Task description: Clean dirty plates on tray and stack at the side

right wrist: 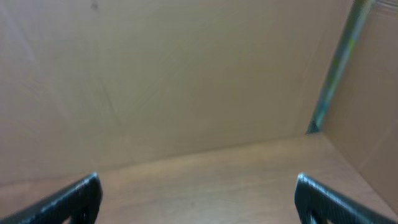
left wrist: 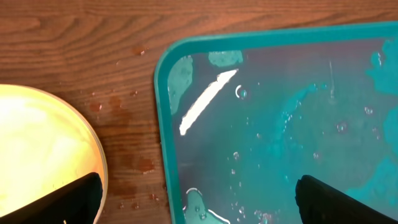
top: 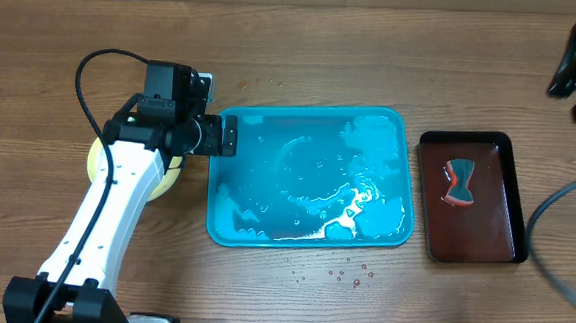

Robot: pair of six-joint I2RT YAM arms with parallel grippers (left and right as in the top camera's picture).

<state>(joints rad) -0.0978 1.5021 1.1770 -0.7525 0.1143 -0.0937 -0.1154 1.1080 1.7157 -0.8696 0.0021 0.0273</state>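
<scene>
Pale yellow round plastic plate [top: 95,160] sits on the wooden desk [top: 305,52] just left of the large turquoise rectangular plastic tray [top: 267,180]. In overhead it's mostly hidden under the left arm [top: 115,201], so can't tell if it's one plate or a stack. Left wrist view shows the plate rim near the tray's corner w/ a strip of desk between, not touching. Tray is wet: puddles + drops across its floor, glare toward the front right. Left tool [left wrist: 196,199] hovers over the tray's left edge, fingers [left wrist: 81,199] spread wide, nothing between them. Reddish drops [top: 346,270] lie on the desk in front of the tray. Right of the tray, apart: small dark brown-black tray [top: 503,245] w/ a red-and-grey-green bow-tie-shaped item [top: 462,182] inside. Right tool [right wrist: 198,199] has fingers apart, empty, facing a cardboard wall [right wrist: 186,81].
</scene>
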